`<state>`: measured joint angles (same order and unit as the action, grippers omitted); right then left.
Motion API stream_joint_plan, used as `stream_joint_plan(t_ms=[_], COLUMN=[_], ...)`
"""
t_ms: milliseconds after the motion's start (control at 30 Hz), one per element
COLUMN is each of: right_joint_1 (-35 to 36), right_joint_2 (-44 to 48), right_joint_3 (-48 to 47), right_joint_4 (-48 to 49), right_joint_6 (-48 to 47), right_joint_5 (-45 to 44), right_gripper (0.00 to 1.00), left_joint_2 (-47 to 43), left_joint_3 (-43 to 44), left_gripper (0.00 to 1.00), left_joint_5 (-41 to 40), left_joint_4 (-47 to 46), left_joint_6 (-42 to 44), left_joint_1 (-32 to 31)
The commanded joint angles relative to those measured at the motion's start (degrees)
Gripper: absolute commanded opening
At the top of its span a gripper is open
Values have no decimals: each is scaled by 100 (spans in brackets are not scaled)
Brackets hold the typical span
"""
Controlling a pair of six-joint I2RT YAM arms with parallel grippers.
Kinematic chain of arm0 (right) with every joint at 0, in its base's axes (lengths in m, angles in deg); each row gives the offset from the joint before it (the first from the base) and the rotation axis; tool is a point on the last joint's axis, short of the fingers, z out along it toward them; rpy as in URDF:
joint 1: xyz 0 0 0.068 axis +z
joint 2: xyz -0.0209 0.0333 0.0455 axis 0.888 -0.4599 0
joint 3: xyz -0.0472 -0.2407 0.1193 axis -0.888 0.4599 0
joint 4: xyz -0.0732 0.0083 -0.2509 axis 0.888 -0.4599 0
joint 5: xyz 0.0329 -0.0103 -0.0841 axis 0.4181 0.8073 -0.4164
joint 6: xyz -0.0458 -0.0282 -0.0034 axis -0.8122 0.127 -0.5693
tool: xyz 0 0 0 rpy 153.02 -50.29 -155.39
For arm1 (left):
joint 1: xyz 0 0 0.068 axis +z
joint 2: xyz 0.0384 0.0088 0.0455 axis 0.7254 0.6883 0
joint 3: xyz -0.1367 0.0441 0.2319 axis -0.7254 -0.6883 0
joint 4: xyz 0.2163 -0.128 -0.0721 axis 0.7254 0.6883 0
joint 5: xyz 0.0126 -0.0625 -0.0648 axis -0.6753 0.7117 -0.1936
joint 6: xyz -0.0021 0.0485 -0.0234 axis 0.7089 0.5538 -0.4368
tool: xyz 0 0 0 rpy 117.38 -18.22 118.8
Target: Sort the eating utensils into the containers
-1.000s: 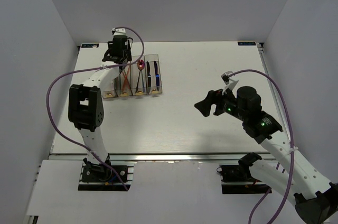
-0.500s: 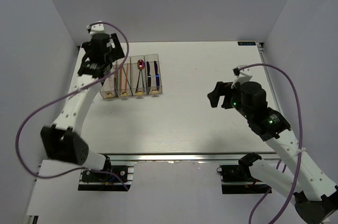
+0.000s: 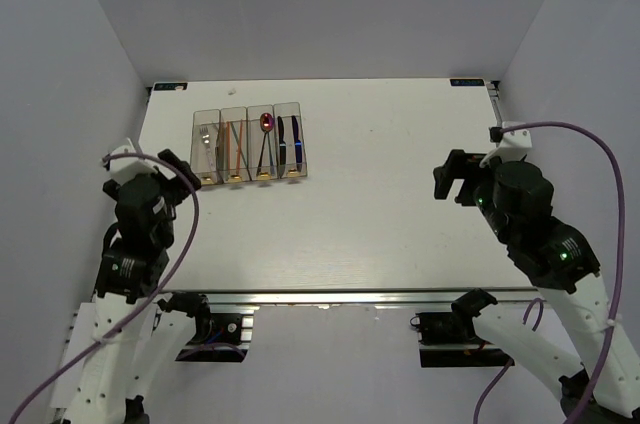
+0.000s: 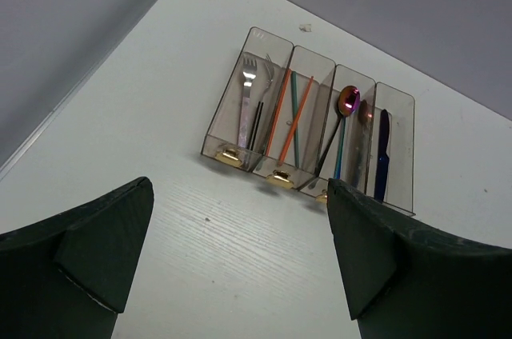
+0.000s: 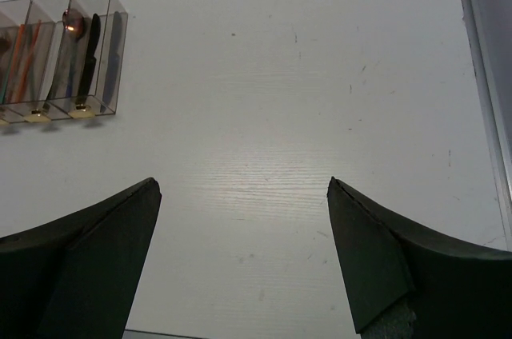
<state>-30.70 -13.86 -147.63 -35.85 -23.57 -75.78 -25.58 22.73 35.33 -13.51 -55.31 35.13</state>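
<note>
- White table (image 3: 400,204): no utensil lies loose on it, so the sorting looks finished.
- Left hand (image 4: 240,195): a second ago it hung over the bins. It is now drawn back to the near left edge, fingers spread wide, holding nothing.
- Right hand (image 5: 242,195): also retreated rightward, splayed and empty.
- Four joined clear-plastic bins (image 4: 398,107): unmoved, far left of the table.
- Silver forks (image 4: 246,99) lie in the leftmost bin, then orange and green chopsticks (image 4: 284,115), pink-bowled spoon (image 4: 349,101), blue knife (image 4: 382,151).

A lab test cell: white table (image 3: 400,234) boxed in by plain grey walls (image 3: 60,54).
</note>
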Motion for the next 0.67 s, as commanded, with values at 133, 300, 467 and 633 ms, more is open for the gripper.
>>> stream_joint_plan(t_ms=[133,300,467,633], right_joint_1=[-11,-11,-11,-11], right_joint_2=[443,514,584,505], right_joint_3=[146,446,630,700], right_joint_4=[-219,-69,168,186], right_joint_6=[-68,38,73,99], right_joint_5=[152,179,381,443], right_gripper=[89,89,89,89], left_joint_2=[-687,-820,-749,-784], left_joint_3=[-802,-979,-1014,-1058], left_gripper=[98,98,98,98], left_joint_5=[-262,-218,-148,-25], left_joint_4=[187,28,37,-15], left_joint_6=[-381,-417,-426,-400], left_joint_1=[4,4,4,4])
